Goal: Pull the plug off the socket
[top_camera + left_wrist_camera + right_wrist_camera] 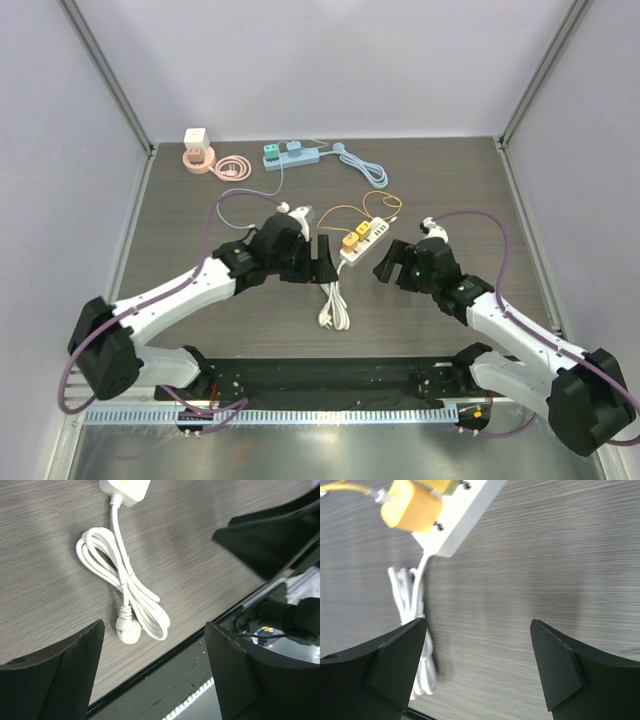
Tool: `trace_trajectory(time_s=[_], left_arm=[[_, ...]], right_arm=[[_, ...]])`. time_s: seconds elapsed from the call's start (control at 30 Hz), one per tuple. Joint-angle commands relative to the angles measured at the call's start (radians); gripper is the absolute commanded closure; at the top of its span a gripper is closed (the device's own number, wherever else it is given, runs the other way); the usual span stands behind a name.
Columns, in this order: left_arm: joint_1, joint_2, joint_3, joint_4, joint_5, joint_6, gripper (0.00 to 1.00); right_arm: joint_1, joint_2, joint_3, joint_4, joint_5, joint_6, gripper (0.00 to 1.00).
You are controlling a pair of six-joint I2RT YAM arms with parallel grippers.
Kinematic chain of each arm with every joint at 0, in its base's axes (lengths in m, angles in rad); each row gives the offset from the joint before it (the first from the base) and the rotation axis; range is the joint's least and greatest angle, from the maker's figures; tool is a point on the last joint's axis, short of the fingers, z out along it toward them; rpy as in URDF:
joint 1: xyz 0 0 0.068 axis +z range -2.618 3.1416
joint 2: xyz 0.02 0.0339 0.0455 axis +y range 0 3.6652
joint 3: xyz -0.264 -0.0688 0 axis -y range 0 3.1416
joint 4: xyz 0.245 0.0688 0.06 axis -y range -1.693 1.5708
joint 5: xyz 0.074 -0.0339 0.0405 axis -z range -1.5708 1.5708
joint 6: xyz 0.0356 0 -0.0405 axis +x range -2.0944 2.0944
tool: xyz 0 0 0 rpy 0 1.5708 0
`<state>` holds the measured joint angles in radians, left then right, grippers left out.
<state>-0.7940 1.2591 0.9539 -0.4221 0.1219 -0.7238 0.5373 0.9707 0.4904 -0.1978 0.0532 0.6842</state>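
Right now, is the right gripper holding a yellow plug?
No, the right gripper stands open, the yellow plug apart on the power strip.

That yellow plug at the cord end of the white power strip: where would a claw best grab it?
Grip the yellow plug by its blocky body, pinching two opposite flat sides and coming from above: it stands proud of the white power strip, and its thin wire would probably slip or strain.
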Motion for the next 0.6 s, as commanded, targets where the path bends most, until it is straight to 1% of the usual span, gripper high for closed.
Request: trace_trajectory(time_s=[0.0,0.07,0.2,0.23,0.27,0.33,0.4,0.43,0.47,0.5,0.57], left_arm=[[-0.03,0.094,0.052,0.097,-0.064,0.029,0.19],[-0.033,0.135,0.066,0.118,-0.079,0.037,0.22],[-0.033,0.247,0.124,0.161,-0.099,0.066,0.27],[-0.033,0.288,0.135,0.161,-0.106,0.075,0.28],[-0.033,0.312,0.149,0.163,-0.114,0.087,0.28],[-0.033,0.347,0.184,0.17,-0.114,0.103,0.28],[-0.033,0.393,0.203,0.207,-0.116,0.121,0.28],[-0.033,0.407,0.204,0.221,-0.114,0.129,0.28],[-0.033,0.43,0.207,0.236,-0.117,0.139,0.27],[-0.034,0.445,0.223,0.247,-0.164,0.158,0.27],[-0.033,0.485,0.243,0.246,-0.197,0.178,0.27]], right_arm=[[-0.091,-0.006,0.022,-0.025,-0.098,-0.092,0.09],[-0.132,0.028,0.048,-0.019,-0.108,-0.118,0.09],[-0.238,0.12,0.08,0.047,-0.228,-0.129,0.09],[-0.272,0.137,0.085,0.092,-0.29,-0.127,0.09],[-0.287,0.157,0.086,0.113,-0.315,-0.121,0.1],[-0.307,0.204,0.097,0.176,-0.376,-0.109,0.1],[-0.326,0.252,0.106,0.193,-0.403,-0.101,0.1],[-0.329,0.266,0.115,0.248,-0.417,-0.1,0.1],[-0.33,0.281,0.122,0.259,-0.421,-0.1,0.09],[-0.332,0.311,0.129,0.267,-0.423,-0.104,0.1],[-0.339,0.344,0.152,0.285,-0.441,-0.107,0.1]])
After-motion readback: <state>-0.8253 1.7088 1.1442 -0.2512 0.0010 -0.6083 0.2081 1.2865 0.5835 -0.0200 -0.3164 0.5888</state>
